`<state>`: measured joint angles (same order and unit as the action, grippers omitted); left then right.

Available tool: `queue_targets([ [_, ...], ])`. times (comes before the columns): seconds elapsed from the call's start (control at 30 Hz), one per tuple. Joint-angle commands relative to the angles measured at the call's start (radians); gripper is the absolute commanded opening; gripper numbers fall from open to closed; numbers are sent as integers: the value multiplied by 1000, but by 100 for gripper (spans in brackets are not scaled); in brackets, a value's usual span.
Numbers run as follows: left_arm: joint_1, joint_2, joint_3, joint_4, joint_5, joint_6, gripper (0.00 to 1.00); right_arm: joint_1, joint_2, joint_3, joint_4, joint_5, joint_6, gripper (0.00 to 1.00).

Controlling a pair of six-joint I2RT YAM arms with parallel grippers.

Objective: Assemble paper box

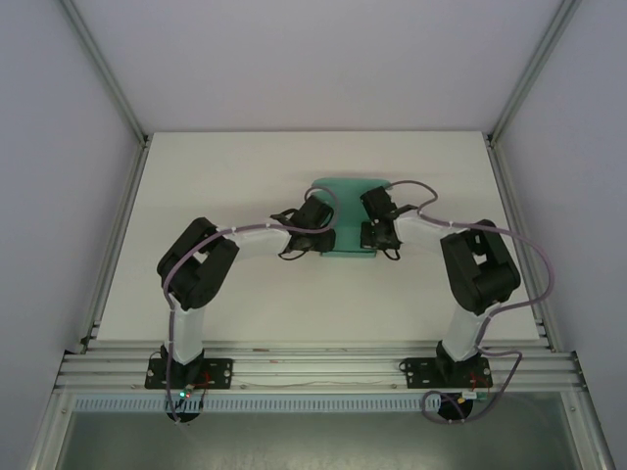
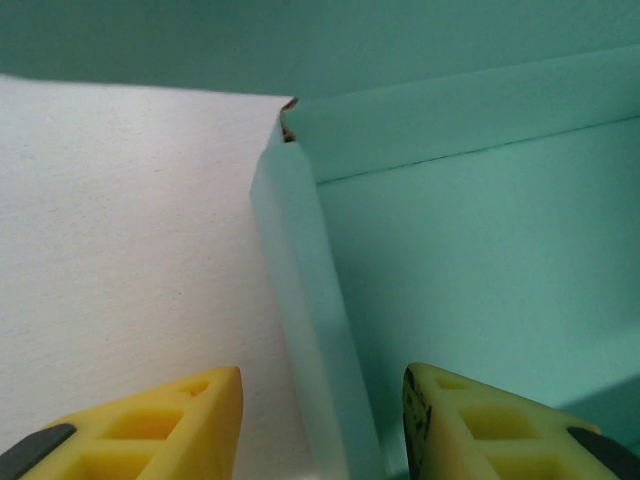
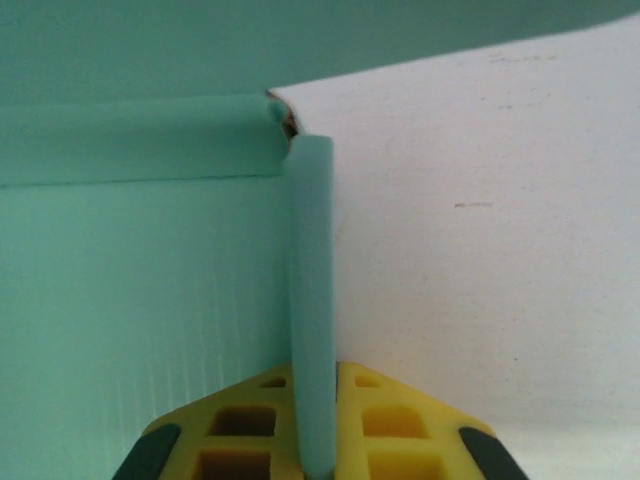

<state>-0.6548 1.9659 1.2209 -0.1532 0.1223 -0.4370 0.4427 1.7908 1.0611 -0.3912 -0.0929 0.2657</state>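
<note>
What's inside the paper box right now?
Nothing loose visible: both wrist views show bare teal floor at two corners of the paper box. From above, the left gripper and right gripper cover parts of its left and right sides, but the floor between them is bare too.

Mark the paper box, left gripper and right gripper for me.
paper box (image 1: 347,201), top view, on its bare teal floor.
left gripper (image 2: 320,400), left wrist view, midway between fingertips, open astride the box's side wall.
right gripper (image 3: 313,385), right wrist view, midway between fingertips, pinching a side wall.
</note>
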Motion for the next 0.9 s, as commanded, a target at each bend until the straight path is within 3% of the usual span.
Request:
queue_targets([
  [0.0,-2,-8,14,-31,-10,12,46,16,43,31,-99,110,-14,0],
  [0.07,-2,-26,12,-29,4,10,47,29,60,46,-122,173,-20,0],
  [0.17,2,-95,10,-54,-9,17,63,37,41,47,-115,202,-33,0],
  [0.33,85,-280,-41,-63,-34,110,100,39,-100,4,-17,27,-142,0],
  [0.4,154,-343,-81,-33,31,149,100,38,-158,-12,9,-36,-171,0],
  [0.5,230,-440,-170,95,217,206,100,38,-217,-16,8,-107,-203,0],
  [0.7,233,-485,-183,166,336,271,99,39,-256,-9,5,-182,-227,0],
  [0.87,233,-476,-197,239,413,295,86,39,-251,-9,10,-212,-230,0],
])
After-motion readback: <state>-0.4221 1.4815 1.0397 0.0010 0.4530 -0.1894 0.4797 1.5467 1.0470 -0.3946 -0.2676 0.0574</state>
